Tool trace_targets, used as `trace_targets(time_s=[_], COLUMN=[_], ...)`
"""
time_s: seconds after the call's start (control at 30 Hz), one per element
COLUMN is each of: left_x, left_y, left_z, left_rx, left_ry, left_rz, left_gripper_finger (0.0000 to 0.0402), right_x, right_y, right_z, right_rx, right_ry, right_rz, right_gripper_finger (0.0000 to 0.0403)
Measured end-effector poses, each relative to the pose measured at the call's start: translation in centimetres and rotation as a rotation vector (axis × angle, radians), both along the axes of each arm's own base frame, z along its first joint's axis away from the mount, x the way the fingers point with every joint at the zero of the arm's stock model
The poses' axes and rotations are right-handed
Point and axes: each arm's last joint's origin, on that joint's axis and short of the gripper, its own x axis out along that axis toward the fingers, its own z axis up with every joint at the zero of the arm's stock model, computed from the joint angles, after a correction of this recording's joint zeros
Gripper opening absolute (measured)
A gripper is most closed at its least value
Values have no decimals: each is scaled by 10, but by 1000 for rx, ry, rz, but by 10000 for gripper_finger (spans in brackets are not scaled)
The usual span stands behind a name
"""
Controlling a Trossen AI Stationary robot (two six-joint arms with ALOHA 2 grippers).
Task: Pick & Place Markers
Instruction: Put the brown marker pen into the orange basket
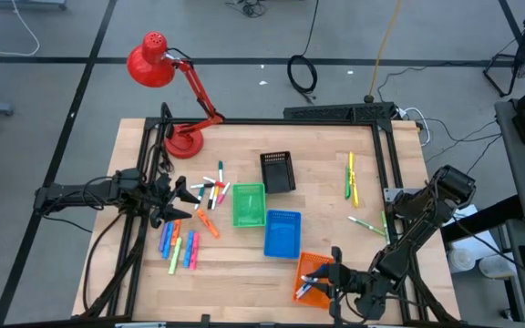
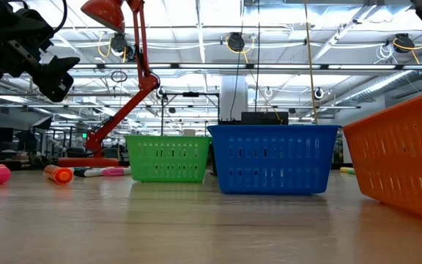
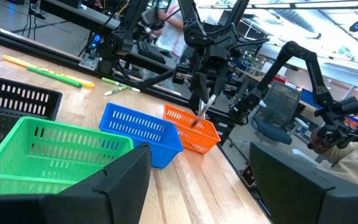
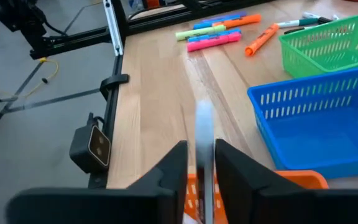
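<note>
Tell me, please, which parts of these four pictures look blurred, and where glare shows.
Right wrist view: the white marker in the right claw is blurred. Left wrist view: the left claw's fingers are soft. Low view: bright ceiling lights glare; the orange basket looms large. High view: evenly lit.

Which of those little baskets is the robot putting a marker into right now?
The orange mesh basket near the table's front edge: the right gripper holds a white marker over it. The others stand unattended.
</note>
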Motion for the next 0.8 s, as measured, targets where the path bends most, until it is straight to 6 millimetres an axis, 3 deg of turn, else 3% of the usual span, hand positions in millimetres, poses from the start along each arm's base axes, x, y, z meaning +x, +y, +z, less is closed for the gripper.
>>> trace_targets(time_s=[0.2,0.4,0.63,0.8], left_x=[0,0,0,0], left_y=[0,0,0,0], left_z=[0,0,0,0], left_rx=[0,0,0,0], left_ry=[0,0,0,0], left_rz=[0,0,0,0], left_gripper_finger=[274,273,274,273], right_x=[0,1,4,19], right_y=[0,0,4,12], right_z=[0,0,6,12], right_rx=[-3,-42,-81,-62], right_ry=[1,2,-29,-48], right_rz=[0,17,123,237], right_gripper_finger=[130,152,144,96])
